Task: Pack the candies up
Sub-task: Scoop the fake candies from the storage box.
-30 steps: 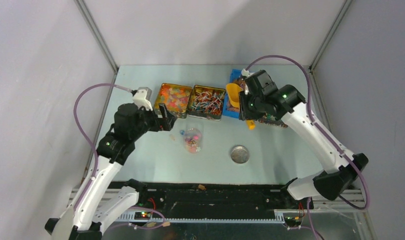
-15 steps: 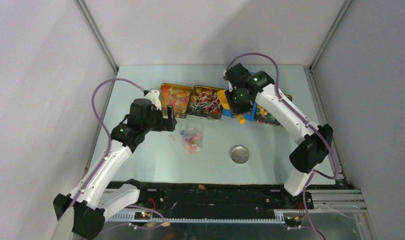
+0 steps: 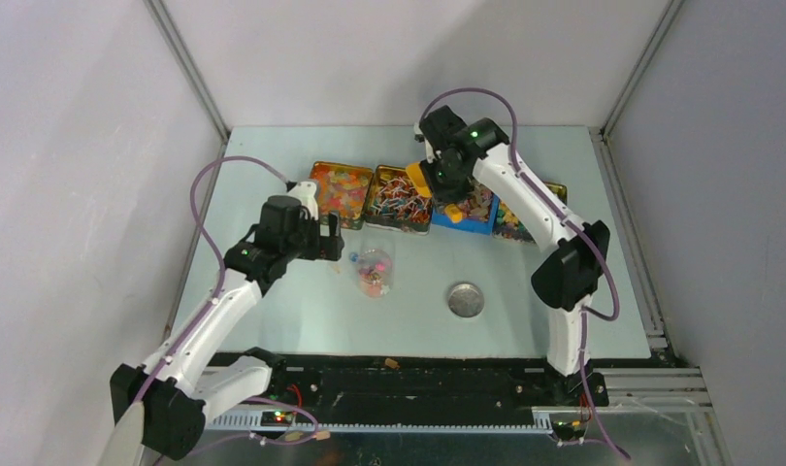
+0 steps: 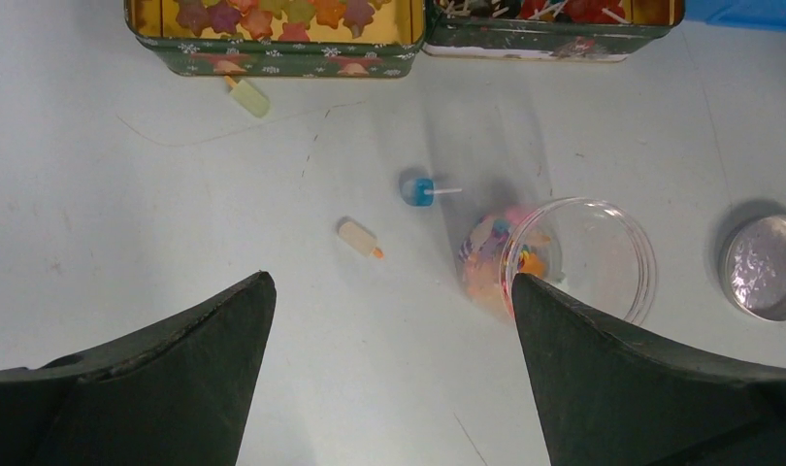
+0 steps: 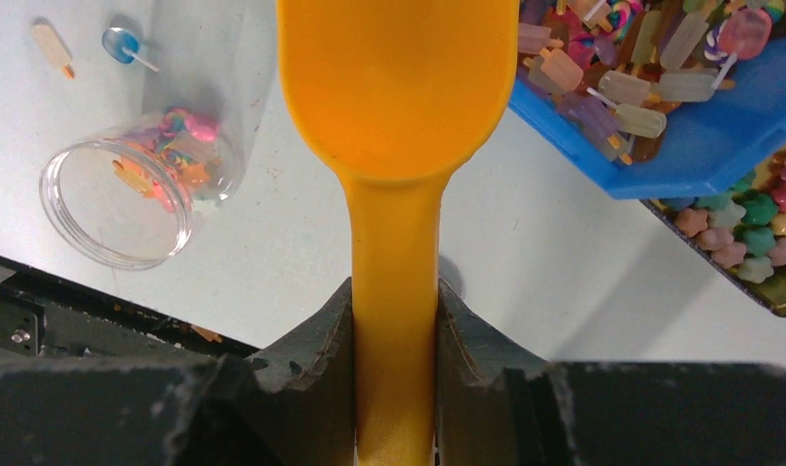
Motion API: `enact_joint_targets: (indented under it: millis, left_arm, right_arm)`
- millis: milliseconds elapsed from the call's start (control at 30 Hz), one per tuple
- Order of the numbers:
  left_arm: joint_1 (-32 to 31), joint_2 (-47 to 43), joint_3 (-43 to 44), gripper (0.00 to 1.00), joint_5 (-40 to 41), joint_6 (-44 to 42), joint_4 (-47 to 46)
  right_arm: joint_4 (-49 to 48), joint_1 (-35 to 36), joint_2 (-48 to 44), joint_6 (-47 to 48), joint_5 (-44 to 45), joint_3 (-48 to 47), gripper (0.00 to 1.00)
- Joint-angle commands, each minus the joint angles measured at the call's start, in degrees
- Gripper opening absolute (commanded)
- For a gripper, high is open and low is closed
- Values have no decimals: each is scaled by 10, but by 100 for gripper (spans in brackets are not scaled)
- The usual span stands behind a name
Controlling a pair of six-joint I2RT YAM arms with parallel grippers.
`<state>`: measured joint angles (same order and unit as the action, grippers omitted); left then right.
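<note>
While R hand (image 5: 394, 303) clamps the scoop (image 5: 394, 87) beside the candies (image 5: 617, 87), L hand (image 4: 389, 283) gapes wide nr jar (image 4: 649, 267).

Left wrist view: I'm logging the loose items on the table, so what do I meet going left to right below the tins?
Pale green candy → cream candy → blue lollipop → clear jar → silver lid.
</note>
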<state>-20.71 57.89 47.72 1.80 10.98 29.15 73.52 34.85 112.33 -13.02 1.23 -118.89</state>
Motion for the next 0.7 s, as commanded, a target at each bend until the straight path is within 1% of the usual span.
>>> enact_joint_targets:
  millis: [0, 100, 300, 500, 667]
  left_arm:
    - [1, 3, -1, 100, -6, -3, -32]
    - [1, 5, -6, 100, -10, 2, -35]
    - [0, 3, -9, 100, -11, 2, -39]
    - [1, 12, -4, 100, -14, 4, -40]
    - [0, 9, -7, 100, -32, 3, -44]
  right_arm:
    - [21, 1, 36, 25, -6, -55, 0]
    - [29, 3, 65, 29, -6, -80, 0]
    - [40, 9, 112, 36, -38, -140, 0]
    - [49, 10, 143, 35, -50, -150, 0]
    - [57, 13, 151, 29, -30, -149, 0]
